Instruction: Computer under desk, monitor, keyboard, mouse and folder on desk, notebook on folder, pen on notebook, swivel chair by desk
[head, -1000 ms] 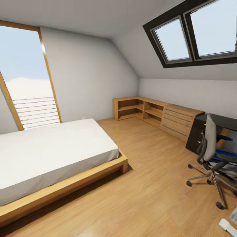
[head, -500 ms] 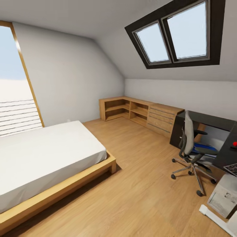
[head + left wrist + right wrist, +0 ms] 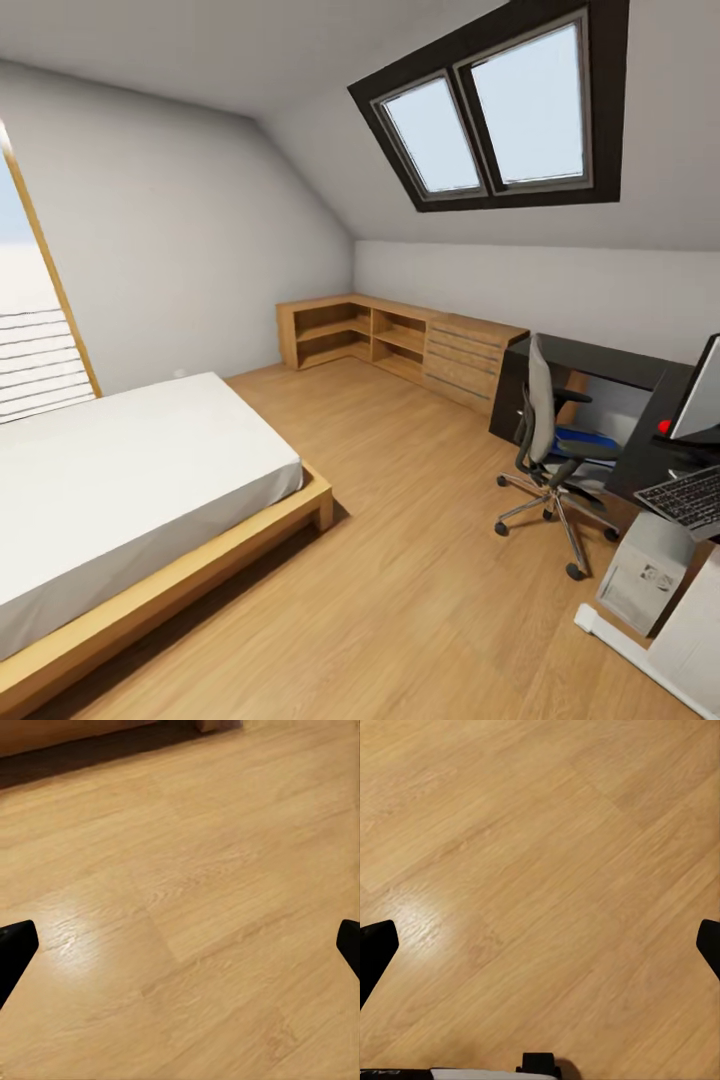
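In the head view a dark desk stands against the right wall. The grey swivel chair sits in front of it with a blue folder on its seat. At the right edge, the monitor and the keyboard rest on a dark surface, with a small red item beside them. The grey computer tower stands on the floor below. My left gripper and right gripper both hang open over bare wood floor, holding nothing.
A low bed with a wooden frame takes up the left. A wooden shelf and drawer unit runs along the far corner. A white object lies at the bottom right. Open floor stretches between bed and chair.
The head view has swung to the right: bed and window slid left, and the monitor, keyboard and computer tower have come into view at the right edge.
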{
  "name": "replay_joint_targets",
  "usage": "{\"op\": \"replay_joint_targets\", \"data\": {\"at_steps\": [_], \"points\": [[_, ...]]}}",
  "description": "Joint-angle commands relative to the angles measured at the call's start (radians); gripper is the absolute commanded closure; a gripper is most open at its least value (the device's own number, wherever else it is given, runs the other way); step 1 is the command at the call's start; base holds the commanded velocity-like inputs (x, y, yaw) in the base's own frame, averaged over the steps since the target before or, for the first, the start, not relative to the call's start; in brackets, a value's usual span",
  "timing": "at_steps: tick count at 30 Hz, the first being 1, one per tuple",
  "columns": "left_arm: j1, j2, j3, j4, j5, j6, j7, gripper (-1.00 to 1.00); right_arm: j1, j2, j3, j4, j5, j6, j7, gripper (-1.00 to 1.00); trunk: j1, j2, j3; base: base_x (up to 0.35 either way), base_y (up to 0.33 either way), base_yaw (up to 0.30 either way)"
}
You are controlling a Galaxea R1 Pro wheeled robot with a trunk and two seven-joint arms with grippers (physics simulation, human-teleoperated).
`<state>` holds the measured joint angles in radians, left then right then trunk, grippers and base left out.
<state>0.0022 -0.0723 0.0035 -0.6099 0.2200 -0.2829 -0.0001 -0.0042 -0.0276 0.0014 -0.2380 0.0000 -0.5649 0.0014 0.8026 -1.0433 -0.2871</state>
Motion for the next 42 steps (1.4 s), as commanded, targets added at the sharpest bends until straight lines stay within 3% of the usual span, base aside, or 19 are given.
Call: {"op": "replay_joint_targets", "data": {"at_steps": [1, 19, 29, 42], "points": [[0.0, 0.0, 0.0, 0.003, 0.004, -0.004, -0.001, -1.0, 0.0, 0.0, 0.0, 0.0, 0.0, -0.003, 0.0, -1.0, 0.0, -0.001, -0.001, 0.0, 0.0, -0.073], [0.0, 0.016, -0.002, 0.034, -0.001, -0.015, -0.004, -1.0, 0.0, 0.0, 0.0, -0.004, 0.0, -0.004, 0.002, -1.0, 0.0, -0.001, 0.011, 0.021, 0.015, -0.239], [0.0, 0.018, 0.0, 0.035, 0.001, -0.015, 0.002, -1.0, 0.0, 0.0, 0.001, -0.003, 0.0, -0.005, 0.002, -1.0, 0.0, -0.001, 0.015, 0.226, 0.224, -0.275], [0.0, 0.017, -0.001, 0.035, 0.002, -0.015, -0.005, -1.0, 0.0, 0.0, 0.002, -0.001, 0.0, -0.004, 0.002, -1.0, 0.0, -0.001, 0.016, 0.02, 0.29, -0.289]]}}
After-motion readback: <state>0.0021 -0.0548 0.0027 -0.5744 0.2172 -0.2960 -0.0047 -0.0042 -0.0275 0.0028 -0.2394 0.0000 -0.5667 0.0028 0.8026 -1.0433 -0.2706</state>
